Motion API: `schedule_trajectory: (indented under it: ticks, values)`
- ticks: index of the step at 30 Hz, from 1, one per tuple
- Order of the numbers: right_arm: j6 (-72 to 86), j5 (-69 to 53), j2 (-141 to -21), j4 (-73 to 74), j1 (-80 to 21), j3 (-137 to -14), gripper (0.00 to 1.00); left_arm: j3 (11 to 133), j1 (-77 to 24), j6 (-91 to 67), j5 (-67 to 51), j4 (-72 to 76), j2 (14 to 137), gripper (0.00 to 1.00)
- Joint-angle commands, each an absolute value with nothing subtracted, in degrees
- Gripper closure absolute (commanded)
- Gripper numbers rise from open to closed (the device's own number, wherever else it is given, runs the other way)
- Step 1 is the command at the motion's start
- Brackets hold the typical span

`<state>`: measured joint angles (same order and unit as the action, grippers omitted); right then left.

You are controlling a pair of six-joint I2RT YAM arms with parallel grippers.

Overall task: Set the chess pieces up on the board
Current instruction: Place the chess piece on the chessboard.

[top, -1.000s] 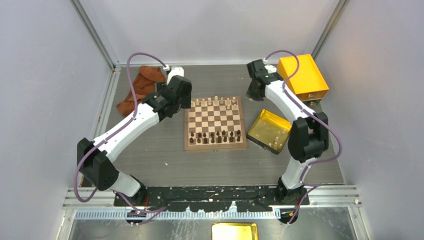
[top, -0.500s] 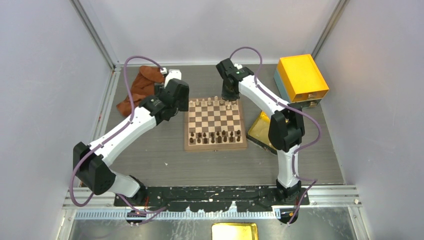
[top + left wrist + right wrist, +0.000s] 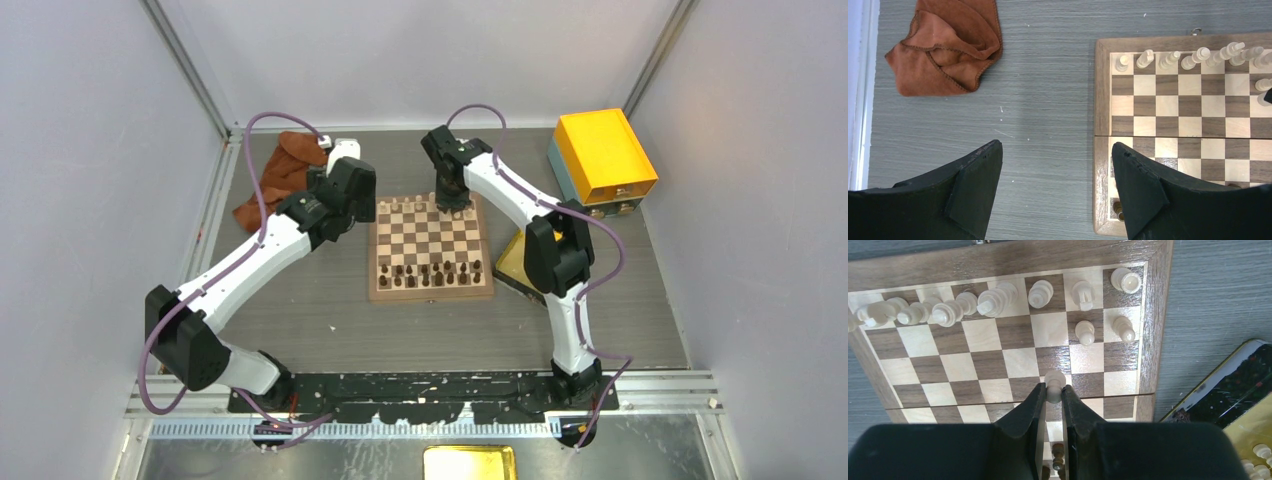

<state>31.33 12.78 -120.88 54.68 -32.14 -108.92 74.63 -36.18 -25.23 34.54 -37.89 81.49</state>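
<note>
Cream pawn (image 3: pixel 1054 384) pinched between right fingers (image 3: pixel 1028 412), over board (image 3: pixel 983 365)

The board (image 3: pixel 1154 315) is smooth wood with a soft satin finish and visible grain, and the chess pieces (image 3: pixel 1040 292) are pale turned wood, slightly shiny. The cloth (image 3: pixel 948 45) looks like soft, matt brown suede, and the table (image 3: pixel 1048 100) is matt grey with fine streaks. The tray (image 3: pixel 1233 390) looks glossy and reflecting, like metal, while the fingers (image 3: pixel 973 195) of the left gripper (image 3: pixel 1055 146) are matt black.
</note>
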Motion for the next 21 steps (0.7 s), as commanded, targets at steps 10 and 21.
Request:
schedule_trajectory:
  ticks: [10,21]
  values:
    - [29.75,11.51,-123.51,53.08,-32.51,-112.06,0.99,74.84,-35.54,-25.51,36.21,-34.72,79.63,0.19]
    - [29.31,11.8,-125.89,51.69,-32.48,-113.29,0.99,74.58,-35.43,-25.09,36.2,-34.72,79.28,0.19]
